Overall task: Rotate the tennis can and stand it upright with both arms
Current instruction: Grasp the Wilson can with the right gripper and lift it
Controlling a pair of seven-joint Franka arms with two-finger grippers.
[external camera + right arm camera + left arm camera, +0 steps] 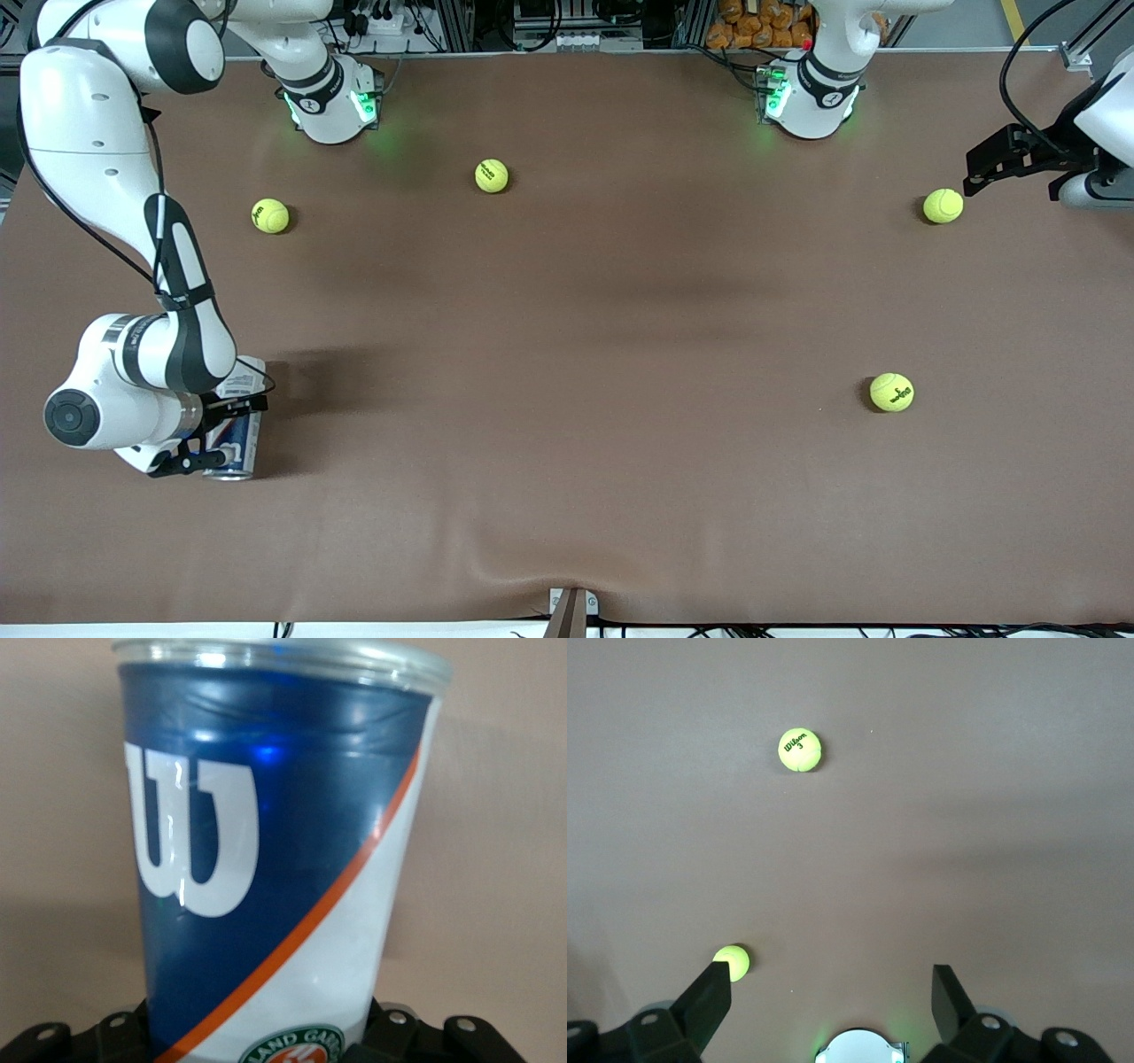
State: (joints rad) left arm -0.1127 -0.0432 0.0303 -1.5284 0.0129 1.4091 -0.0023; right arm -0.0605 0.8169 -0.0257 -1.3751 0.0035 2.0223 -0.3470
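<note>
The can (237,424) is held tilted just off the table (567,354) at the right arm's end, near the front camera's edge, its silver rim toward that camera. The right gripper (232,432) is down on it, one finger (199,461) on each side of its body, so it looks clamped on the can. In the right wrist view the can (266,859) fills the frame between the finger mounts, its dark-blue label with the white "W" and an orange stripe close to the lens.

The left gripper (997,164) hangs over the table at the left arm's end, waiting, with a ball (943,206) far below its tips. In the left wrist view its fingers (709,997) stand wide apart with nothing between them (828,992); one ball (733,962) shows far below a fingertip and another (800,750) lies well out ahead.

Three more balls are well apart from both grippers: one (891,392) toward the left arm's end, two (270,215) (492,175) near the right arm's base.
</note>
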